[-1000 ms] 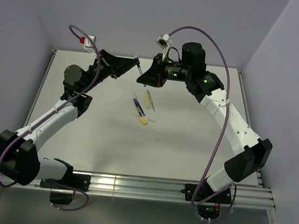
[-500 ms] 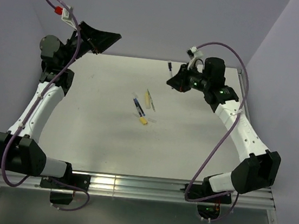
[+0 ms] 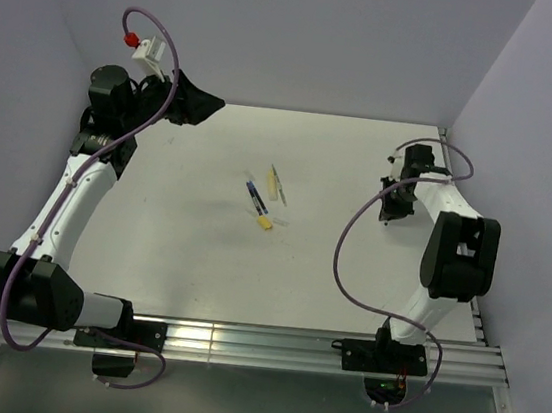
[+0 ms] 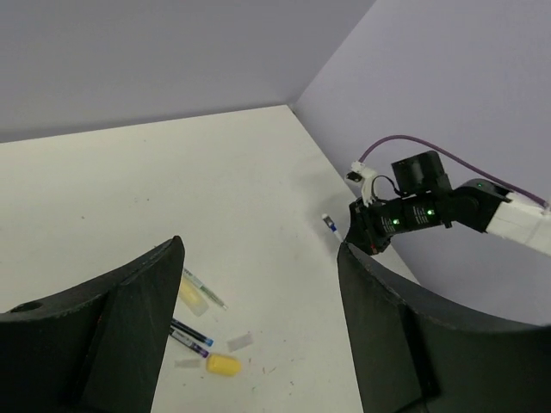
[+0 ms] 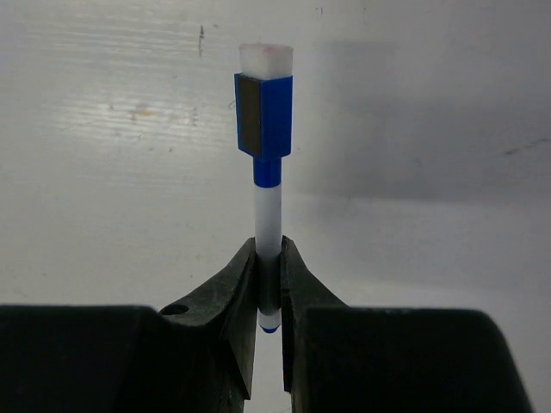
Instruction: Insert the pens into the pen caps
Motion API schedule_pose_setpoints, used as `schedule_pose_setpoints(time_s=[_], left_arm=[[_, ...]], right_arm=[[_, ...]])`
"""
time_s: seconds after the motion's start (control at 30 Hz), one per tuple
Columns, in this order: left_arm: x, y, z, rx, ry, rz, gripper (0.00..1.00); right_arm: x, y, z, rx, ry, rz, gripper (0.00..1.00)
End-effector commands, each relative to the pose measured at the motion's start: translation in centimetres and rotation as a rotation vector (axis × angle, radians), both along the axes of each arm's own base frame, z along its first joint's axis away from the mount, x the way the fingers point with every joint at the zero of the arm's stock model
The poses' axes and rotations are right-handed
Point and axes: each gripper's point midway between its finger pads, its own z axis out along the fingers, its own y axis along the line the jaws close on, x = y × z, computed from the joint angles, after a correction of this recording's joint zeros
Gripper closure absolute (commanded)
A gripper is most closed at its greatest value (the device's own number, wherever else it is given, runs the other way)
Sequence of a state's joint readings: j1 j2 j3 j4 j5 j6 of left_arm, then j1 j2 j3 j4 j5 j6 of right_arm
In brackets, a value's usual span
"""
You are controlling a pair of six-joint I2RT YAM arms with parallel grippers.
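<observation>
While the right gripper pinches a blue-capped white pen low on its barrel, over the right side of the table, the left gripper hangs spread wide above the far left corner. Mid-table lie the dark pen, pale pen and yellow cap, close together.

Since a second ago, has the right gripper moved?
Yes. The right gripper has swung right and nearer, from the far side of the yellow cap out to the table's right edge, still clamping its blue pen.
</observation>
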State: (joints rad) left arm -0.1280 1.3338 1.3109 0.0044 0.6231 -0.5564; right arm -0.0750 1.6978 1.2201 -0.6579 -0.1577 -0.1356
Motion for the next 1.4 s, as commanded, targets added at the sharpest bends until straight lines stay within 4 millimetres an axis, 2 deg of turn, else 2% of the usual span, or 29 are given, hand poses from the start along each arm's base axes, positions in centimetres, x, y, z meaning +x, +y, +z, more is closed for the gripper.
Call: schedule_pose_setpoints(time_s=[0.0,0.07,0.1,0.17,0.3,0.47,0.53,0.67,0.73,0.83,0.9,0.93,0.97,1.03,1.07,1.13,1.17,1.27,1.3,1.33,1.37], left_arm=[[-0.4,0.4,0.3,0.046,-0.043,0.009,0.23],[-0.4,0.3,-0.4,0.047,-0.028,0.007,0.23],[-0.4,0.2,-0.6,0.043,-0.022,0.000,0.23],[-0.5,0.2,-1.1,0.041,-0.008,-0.003,0.23],[-0.5,-0.1,-2.0,0.026,0.005,-0.017,0.23],[-0.2,-0.1,-2.8,0.026,0.026,-0.014,0.23],[0.0,-0.1,-2.7,0.031,0.022,-0.015,0.23],[0.3,0.0,-2.7,0.041,0.025,-0.009,0.22],[0.5,0.2,-2.5,0.052,0.013,0.005,0.21],[0.6,0.6,-3.4,0.078,0.038,0.028,0.20],[0.8,1.0,-4.2,0.095,0.058,0.055,0.19],[0.9,1.2,-4.6,0.106,0.073,0.068,0.18],[0.9,1.4,-5.3,0.121,0.098,0.074,0.17],[1.5,1.8,-6.5,0.160,0.115,0.105,0.17],[1.6,2.0,-7.3,0.178,0.134,0.121,0.17],[2.3,2.2,-8.7,0.232,0.153,0.163,0.16],[2.4,1.9,-9.4,0.249,0.165,0.169,0.16],[2.5,0.9,-11.0,0.269,0.195,0.170,0.16],[2.6,0.7,-11.3,0.264,0.202,0.165,0.16],[2.9,0.4,-11.7,0.254,0.222,0.164,0.16],[3.1,0.3,-11.9,0.251,0.237,0.163,0.16]], right_arm=[[-0.4,0.3,-2.4,0.004,0.087,-0.047,0.96],[0.7,0.3,-2.8,-0.004,0.084,-0.073,0.96],[1.0,0.2,-3.7,-0.007,0.102,-0.079,0.96],[1.9,0.0,-3.8,-0.015,0.098,-0.097,0.94],[2.3,-0.1,-4.9,-0.036,0.122,-0.087,0.91],[1.6,0.7,-6.1,-0.031,0.184,-0.072,0.77],[1.3,0.7,-6.3,-0.032,0.197,-0.080,0.70],[1.2,0.5,-6.3,-0.040,0.215,-0.086,0.66],[1.3,0.5,-6.1,-0.038,0.217,-0.090,0.62],[1.6,0.5,-5.2,-0.041,0.197,-0.090,0.53],[2.3,0.2,-3.7,-0.056,0.160,-0.093,0.47],[2.9,0.1,-2.7,-0.062,0.129,-0.088,0.39],[3.3,-0.1,-1.9,-0.068,0.109,-0.088,0.36],[4.1,-0.4,0.5,-0.089,0.048,-0.075,0.33],[5.2,-0.5,2.8,-0.093,-0.016,-0.073,0.33],[6.2,-0.2,5.4,-0.078,-0.093,-0.048,0.32],[7.1,0.1,7.9,-0.064,-0.161,-0.036,0.32],[8.2,2.0,12.0,-0.027,-0.270,0.036,0.32],[8.4,3.6,12.7,-0.026,-0.290,0.080,0.33],[8.8,4.4,13.9,-0.037,-0.322,0.106,0.33],[8.9,6.9,14.1,-0.034,-0.330,0.160,0.34]])
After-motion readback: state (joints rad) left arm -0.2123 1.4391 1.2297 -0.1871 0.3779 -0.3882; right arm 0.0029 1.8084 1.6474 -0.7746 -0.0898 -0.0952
